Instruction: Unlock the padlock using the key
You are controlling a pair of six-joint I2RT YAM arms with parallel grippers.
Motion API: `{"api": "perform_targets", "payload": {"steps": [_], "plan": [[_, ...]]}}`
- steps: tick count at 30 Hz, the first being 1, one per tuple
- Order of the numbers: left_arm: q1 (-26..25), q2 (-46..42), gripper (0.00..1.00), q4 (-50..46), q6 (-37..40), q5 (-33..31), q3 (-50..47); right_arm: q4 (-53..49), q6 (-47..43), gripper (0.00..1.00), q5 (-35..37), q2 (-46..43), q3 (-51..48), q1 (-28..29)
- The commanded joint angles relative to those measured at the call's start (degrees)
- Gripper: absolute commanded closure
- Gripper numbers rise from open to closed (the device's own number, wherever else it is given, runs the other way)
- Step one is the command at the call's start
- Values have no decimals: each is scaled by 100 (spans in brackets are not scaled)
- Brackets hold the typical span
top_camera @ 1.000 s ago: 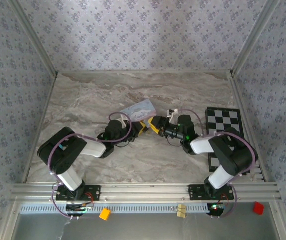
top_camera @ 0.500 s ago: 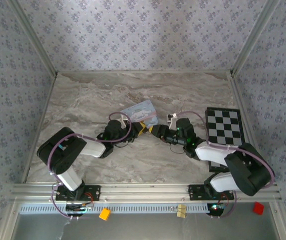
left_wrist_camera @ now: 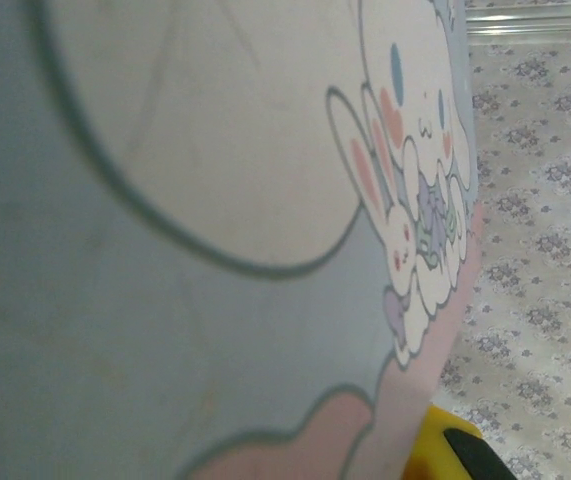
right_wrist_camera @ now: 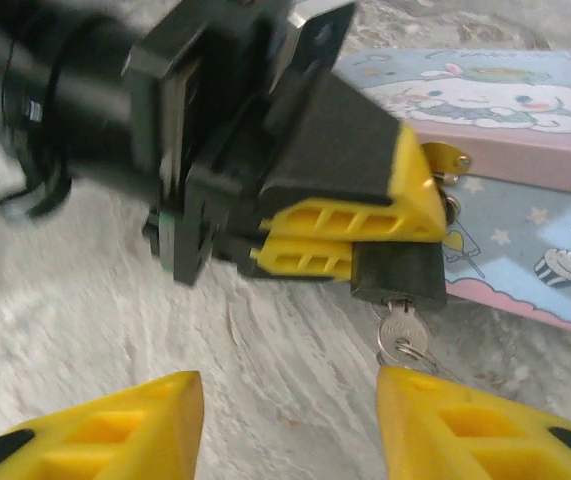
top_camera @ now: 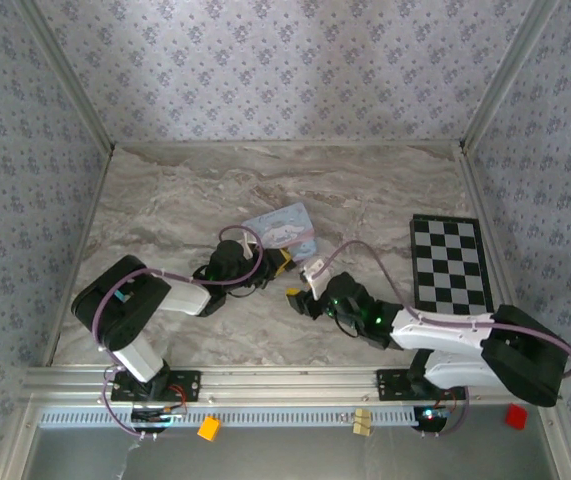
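Note:
The small black padlock [right_wrist_camera: 397,272] sits in front of the pale blue cartoon tin [right_wrist_camera: 505,180], pinched between the yellow fingers [right_wrist_camera: 345,215] of my left gripper [top_camera: 277,262], which is shut on it. A silvery key [right_wrist_camera: 397,330] on a ring hangs from the padlock's underside, its blade in the keyhole. My right gripper [right_wrist_camera: 285,430] stands open a little short of the key, with only bare table between its yellow fingers. From above, the right gripper [top_camera: 295,297] lies just in front of the left one. One yellow fingertip [left_wrist_camera: 455,445] shows beside the tin [left_wrist_camera: 215,250] in the left wrist view.
The tin [top_camera: 283,222] lies at mid-table right behind the left gripper. A black and white checkerboard mat [top_camera: 452,262] lies at the right. Patterned walls close in the marble table [top_camera: 185,190] on three sides.
My right arm has swung down and pulled its gripper back toward the near edge, away from the padlock. The key stays in the lock. The left arm has not moved.

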Motion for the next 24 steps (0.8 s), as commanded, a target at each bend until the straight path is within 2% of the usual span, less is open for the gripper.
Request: {"api": "perform_targets", "payload": {"steps": [1, 7, 10, 16, 18, 24], "plan": [[50, -323, 100, -366, 183, 118, 148, 706, -1541, 48, 853, 336, -120, 145], [66, -777, 100, -1668, 730, -31, 258, 1626, -1954, 44, 1395, 997, -346, 258], [72, -994, 100, -2012, 884, -151, 258, 1999, -2059, 44, 1632, 1458, -320, 416], [107, -1061, 100, -2105, 926, -113, 256, 3194, -2551, 45, 2482, 2606, -95, 994], [111, -1035, 100, -2040, 884, -111, 200, 3530, -2539, 48, 2676, 2840, -44, 1070], [135, -1117, 100, -2069, 860, -165, 100, 3898, -2440, 51, 2959, 3082, -3, 1190]]}}
